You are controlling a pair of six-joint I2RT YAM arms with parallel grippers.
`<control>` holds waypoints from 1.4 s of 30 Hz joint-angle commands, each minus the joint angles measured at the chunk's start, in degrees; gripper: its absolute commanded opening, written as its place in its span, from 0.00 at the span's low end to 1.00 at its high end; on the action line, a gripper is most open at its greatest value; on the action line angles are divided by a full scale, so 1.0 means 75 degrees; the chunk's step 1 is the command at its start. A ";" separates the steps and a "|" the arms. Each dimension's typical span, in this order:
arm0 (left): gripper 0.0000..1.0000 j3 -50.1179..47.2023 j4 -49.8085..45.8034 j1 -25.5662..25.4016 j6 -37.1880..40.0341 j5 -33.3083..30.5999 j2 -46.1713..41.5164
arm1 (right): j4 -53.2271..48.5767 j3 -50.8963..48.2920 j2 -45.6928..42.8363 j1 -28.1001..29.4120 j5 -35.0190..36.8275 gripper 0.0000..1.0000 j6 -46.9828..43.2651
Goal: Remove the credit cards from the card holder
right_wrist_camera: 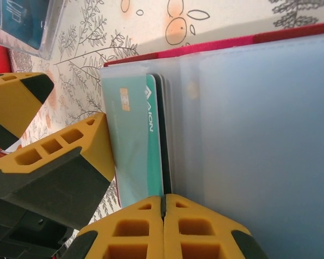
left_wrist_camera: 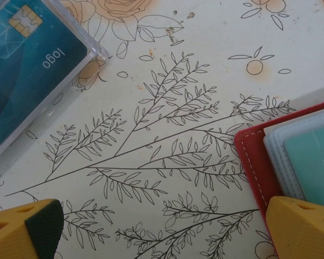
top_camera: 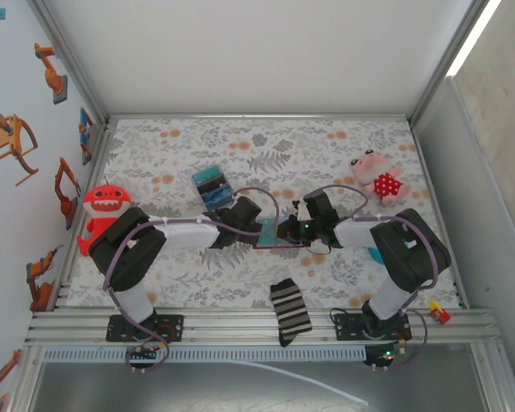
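Reaches in from the lower left of the top view with the black-and-white jointed left arm (top_camera: 167, 233), elbow bent, forearm pointing right. Comes in from the lower right with the matching right arm (top_camera: 365, 232), forearm pointing left, wrists almost meeting at mid-frame. Holds the left gripper (left_wrist_camera: 164, 232) spread wide, yellow-and-black plastic fingertips at both lower corners of its wrist view. Has the right gripper (right_wrist_camera: 162, 218) closed, yellow fingers pad against pad, at bottom centre.
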 commanded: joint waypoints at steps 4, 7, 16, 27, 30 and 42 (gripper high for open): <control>0.97 0.0069 -0.0436 -0.0094 0.0050 -0.0042 0.0041 | -0.1090 0.0248 -0.0427 -0.0144 0.0518 0.00 -0.0683; 0.97 0.0076 -0.0436 -0.0094 0.0041 -0.0059 0.0042 | -0.1427 0.0332 -0.0494 -0.0193 0.0641 0.00 -0.0829; 0.97 0.0117 -0.0435 -0.0088 0.0167 -0.0165 -0.0089 | -0.1655 0.0365 -0.0622 -0.0300 0.0735 0.00 -0.0919; 0.97 0.0455 -0.0347 -0.0173 0.0671 -0.0061 -0.0540 | -0.1693 0.0528 -0.0565 -0.0300 0.0692 0.00 -0.0923; 0.97 0.0572 -0.0226 -0.0233 0.0860 -0.0004 -0.0434 | -0.1680 0.0545 -0.0541 -0.0306 0.0696 0.00 -0.0910; 0.97 0.0952 -0.0408 -0.0410 0.1098 -0.0026 0.0474 | -0.1670 0.0394 -0.0647 -0.0323 0.0810 0.00 -0.0875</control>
